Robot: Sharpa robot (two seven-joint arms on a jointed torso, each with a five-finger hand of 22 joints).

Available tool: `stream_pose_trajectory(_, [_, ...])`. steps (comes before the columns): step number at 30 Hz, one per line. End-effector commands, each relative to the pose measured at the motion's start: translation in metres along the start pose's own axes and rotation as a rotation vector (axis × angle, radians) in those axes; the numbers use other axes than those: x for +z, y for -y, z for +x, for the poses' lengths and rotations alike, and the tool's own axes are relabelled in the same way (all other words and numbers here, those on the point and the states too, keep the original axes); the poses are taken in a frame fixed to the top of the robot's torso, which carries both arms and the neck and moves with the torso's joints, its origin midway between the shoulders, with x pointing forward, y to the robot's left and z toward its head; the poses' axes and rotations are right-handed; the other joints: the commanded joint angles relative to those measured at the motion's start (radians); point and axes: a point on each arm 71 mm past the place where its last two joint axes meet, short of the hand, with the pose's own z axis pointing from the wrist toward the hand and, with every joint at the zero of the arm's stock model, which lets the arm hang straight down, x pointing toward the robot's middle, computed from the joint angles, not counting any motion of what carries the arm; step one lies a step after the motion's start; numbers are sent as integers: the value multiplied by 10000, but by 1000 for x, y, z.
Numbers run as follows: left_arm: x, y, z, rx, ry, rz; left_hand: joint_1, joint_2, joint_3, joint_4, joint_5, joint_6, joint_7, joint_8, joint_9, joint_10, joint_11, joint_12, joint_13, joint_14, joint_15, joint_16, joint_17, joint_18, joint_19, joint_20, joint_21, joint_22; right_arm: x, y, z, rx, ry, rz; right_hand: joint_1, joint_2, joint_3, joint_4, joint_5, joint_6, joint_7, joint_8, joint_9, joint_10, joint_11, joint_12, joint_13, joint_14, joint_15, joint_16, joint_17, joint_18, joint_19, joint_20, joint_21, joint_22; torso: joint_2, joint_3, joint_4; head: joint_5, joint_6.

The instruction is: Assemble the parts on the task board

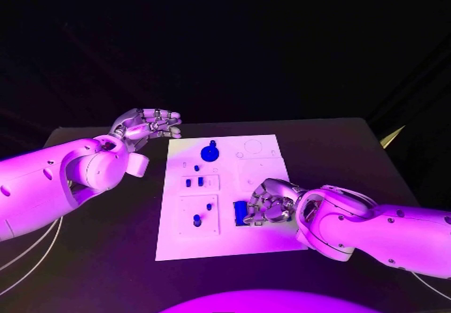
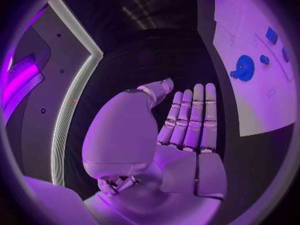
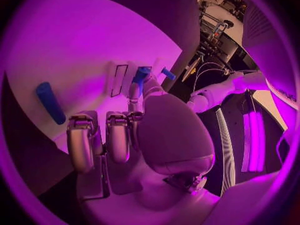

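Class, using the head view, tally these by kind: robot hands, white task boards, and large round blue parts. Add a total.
Hands: 2, left hand and right hand
White task board: 1
Large round blue part: 1
Total: 4

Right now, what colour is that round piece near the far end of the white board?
Blue. The round piece on the task board shows best in the left wrist view.

— What sort of place is this?
— A robotics lab: black table [image 1: 376, 150], dark backdrop, white task board [image 1: 272, 241], and equipment racks with cables [image 3: 212, 30] behind.
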Motion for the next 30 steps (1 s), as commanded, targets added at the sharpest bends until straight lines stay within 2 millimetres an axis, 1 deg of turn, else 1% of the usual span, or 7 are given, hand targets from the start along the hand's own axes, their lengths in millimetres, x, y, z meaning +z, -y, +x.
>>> stream_pose_trajectory(1, [0, 1, 2, -71, -140, 86, -16, 74, -35, 53, 24, -60, 317, 55, -18, -21, 49, -29, -17, 24, 1, -51, 15, 98, 60, -1, -49, -18, 1, 2, 0, -235, 178, 210, 138, -8, 87, -16, 27, 57, -8, 61, -18, 806, -52, 34, 2319, 958, -73, 34, 2224, -144, 1027, -72, 45, 2631, -2, 1, -2, 10, -35])
stream_pose_trajectory(10, [0, 1, 2, -70, -137, 82, -16, 74, -35, 53, 24, -60, 317, 55, -18, -21, 49, -29, -17, 24, 1, -51, 15, 98, 60, -1, -49, -18, 0, 2, -3, -18, 455, 214, 167, 74, 171, 74, 130, 94, -19, 81, -37, 813, -67, 45, 2326, 961, -89, 39, 2236, -144, 1027, -88, 45, 2631, -2, 8, -7, 10, -33])
stream_pose_trajectory(14, [0, 1, 1, -71, -140, 83, -16, 74, -35, 53, 24, -60, 317, 55, -18, -21, 49, -29, -17, 24, 1, -51, 15, 98, 60, -1, -49, -18, -6, 4, -5, 313, 610, 83, -55, -31, 124, 130, 378, 18, 20, 42, -80, 820, -41, 58, 2336, 956, -76, 29, 2213, -144, 1027, -88, 45, 2631, 0, 12, -1, 10, -13])
stream_pose_trajectory(19, [-1, 1, 0, -57, -93, 71, -16, 74, -35, 53, 24, -60, 317, 55, -18, -21, 49, -29, -17, 24, 1, -51, 15, 98, 60, -1, -49, -18, -20, 14, -21, 675, 1026, 146, -303, -121, 85, 132, 433, -143, 105, -72, -151, 806, 27, 30, 2321, 951, -26, 18, 2187, -144, 1027, -59, 45, 2631, -7, 1, -13, -18, -3])
stream_pose_trajectory(25, [-1, 2, -1, -35, -3, 136, -16, 74, -35, 53, 24, -60, 317, 55, -18, -21, 49, -29, -17, 24, 1, -51, 15, 98, 60, -1, -49, -18, -34, 36, -42, 338, 1328, 752, -450, -228, 123, 115, 313, -587, 352, -494, -369, 715, 238, -153, 2225, 951, 148, 19, 2193, -144, 1027, 70, 45, 2631, -19, -17, -23, -84, 41])
stream_pose_trajectory(26, [-2, 2, -1, -31, 32, 182, -30, 74, -46, 69, 25, -63, 315, 61, -21, -22, 49, -26, -22, 22, 3, -52, 19, 98, 74, 1, -80, -38, -36, 39, -44, 189, 1318, 864, -454, -242, 146, 108, 275, -702, 421, -640, -442, 696, 300, -186, 2209, 952, 201, 21, 2198, -144, 1027, 117, 45, 2631, -14, -11, -21, -110, 42])
stream_pose_trajectory(30, [-2, 3, -2, -38, 82, 310, -19, 77, -43, 64, 28, -65, 310, 62, -22, -15, 45, -20, -22, 28, -1, -49, 22, 100, 82, 0, -86, -42, -44, 50, -47, -233, 1388, 1209, -466, -276, 164, 106, 192, -812, 491, -813, -527, 695, 363, -186, 2210, 952, 258, 23, 2202, -144, 1027, 171, 45, 2631, -7, 18, -39, -175, 67])
